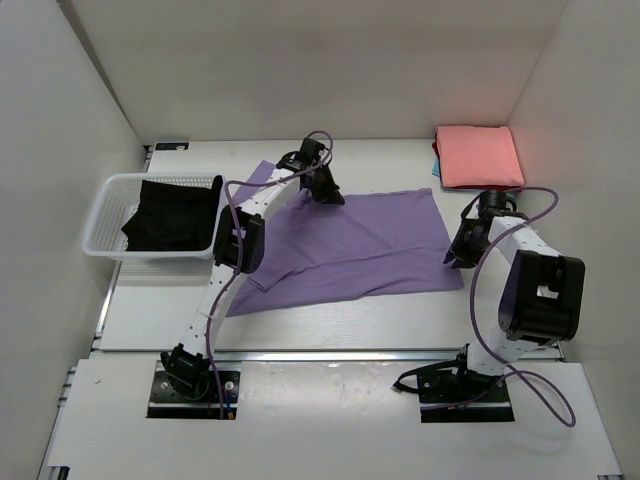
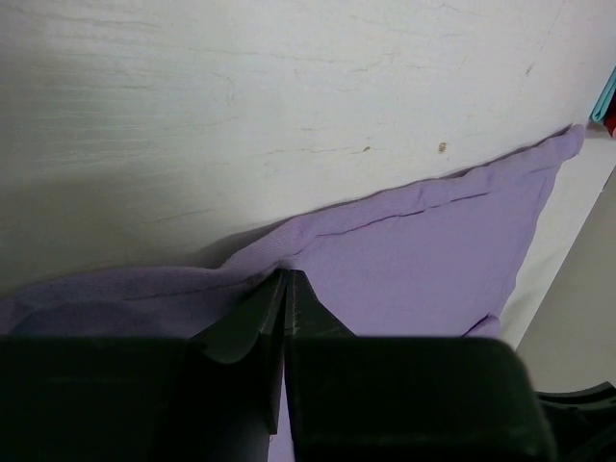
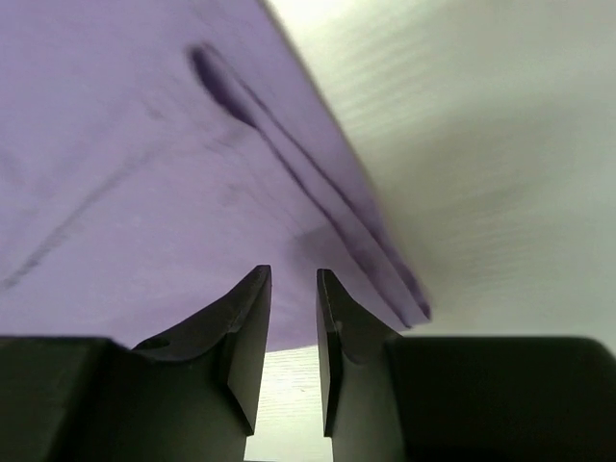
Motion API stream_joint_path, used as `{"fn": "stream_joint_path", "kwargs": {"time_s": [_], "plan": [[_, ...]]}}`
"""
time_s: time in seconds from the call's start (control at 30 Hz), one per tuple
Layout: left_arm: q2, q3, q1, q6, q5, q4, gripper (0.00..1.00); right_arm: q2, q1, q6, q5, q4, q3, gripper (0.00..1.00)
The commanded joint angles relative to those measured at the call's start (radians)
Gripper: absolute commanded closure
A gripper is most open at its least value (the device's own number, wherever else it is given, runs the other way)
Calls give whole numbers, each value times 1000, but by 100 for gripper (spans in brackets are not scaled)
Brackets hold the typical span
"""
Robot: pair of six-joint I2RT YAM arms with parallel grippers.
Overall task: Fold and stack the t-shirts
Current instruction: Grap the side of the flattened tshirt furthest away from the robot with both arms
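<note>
Camera above the arms: a lilac t-shirt point(image 1: 350, 250) lies spread fairly flat across the middle of the white table point(image 1: 400, 320), with its near left part creased into a fold. My left claw point(image 1: 325, 190) sits on the shirt's far edge, towards the left corner. My right claw point(image 1: 458, 255) is at the shirt's right edge. A folded salmon-pink t-shirt point(image 1: 480, 155) rests in the far right corner, and a sliver of a teal t-shirt point(image 1: 436, 166) shows beneath its left side. A black t-shirt point(image 1: 175, 215) lies crumpled in a white lattice basket point(image 1: 100, 225) at the left, apart from the lilac one.

Left wrist camera: the two dark fingers of my left claw point(image 2: 287, 281) are pressed together, pinching a puckered bit of the lilac hem. Bare table fills the upper half.

Right wrist camera: my right claw point(image 3: 294, 279) has its fingers a narrow gap apart with nothing between them, low over the lilac cloth near its doubled edge, bare table to the right
</note>
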State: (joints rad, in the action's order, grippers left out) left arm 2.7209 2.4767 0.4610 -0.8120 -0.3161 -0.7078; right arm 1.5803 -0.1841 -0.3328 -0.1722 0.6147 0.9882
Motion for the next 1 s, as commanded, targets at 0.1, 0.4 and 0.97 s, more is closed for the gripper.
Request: {"fn": "stream_joint_path", "kwargs": {"time_s": [0.1, 0.4, 0.97], "plan": [[-18, 1, -35, 36, 52, -64, 85, 43, 11, 34, 118, 53, 35, 77], [-13, 1, -33, 36, 31, -59, 85, 41, 14, 58, 140, -9, 33, 72], [-9, 5, -30, 30, 28, -68, 84, 124, 37, 104, 145, -44, 41, 75]]}}
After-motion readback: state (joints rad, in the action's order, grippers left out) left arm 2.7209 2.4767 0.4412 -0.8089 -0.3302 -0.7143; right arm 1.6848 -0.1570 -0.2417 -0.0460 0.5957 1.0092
